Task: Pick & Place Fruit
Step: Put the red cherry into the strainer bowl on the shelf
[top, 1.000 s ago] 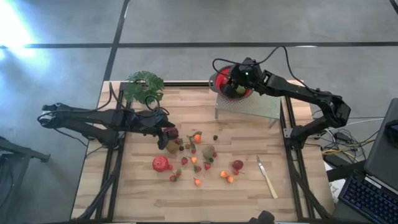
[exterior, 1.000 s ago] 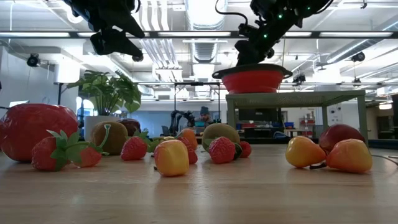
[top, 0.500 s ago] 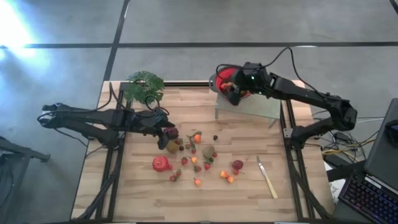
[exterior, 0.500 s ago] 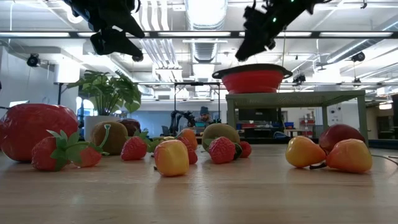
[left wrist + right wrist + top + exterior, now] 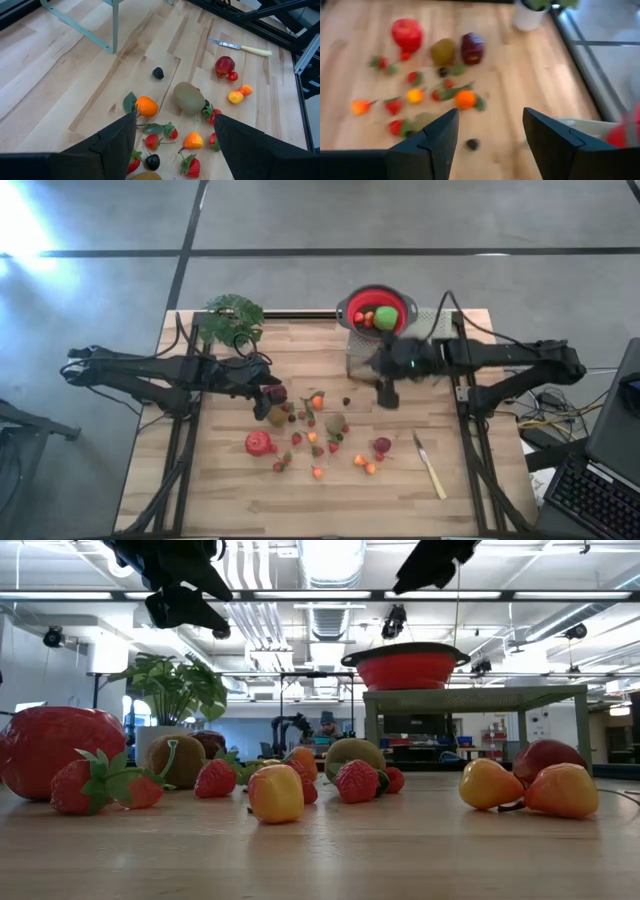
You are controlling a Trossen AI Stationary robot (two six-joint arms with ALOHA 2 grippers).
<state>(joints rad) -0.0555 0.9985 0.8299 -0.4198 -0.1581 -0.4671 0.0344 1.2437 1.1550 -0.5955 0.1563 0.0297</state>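
Small toy fruit (image 5: 318, 430) lies scattered on the wooden table: a big red one (image 5: 260, 443), a kiwi (image 5: 189, 97), an orange one (image 5: 146, 106) and several strawberries. A green fruit (image 5: 385, 318) and a red one lie in the red bowl (image 5: 350, 308) on the pale stand (image 5: 415, 352). My left gripper (image 5: 272, 392) hangs open above the left end of the pile, nothing between its fingers (image 5: 120, 135). My right gripper (image 5: 386, 394) is open and empty in the air, just in front of the stand, with the pile below (image 5: 465, 98).
A pale-handled knife (image 5: 430, 465) lies at the table's near right. A potted plant (image 5: 232, 315) stands at the far left corner. The stand with the bowl fills the far right. Bare wood lies along the near edge (image 5: 300, 505).
My right gripper has swung from above the red bowl toward the table's near edge and out over the wood in front of the stand, tipping as it went. The bowl now shows uncovered with a green fruit in it.
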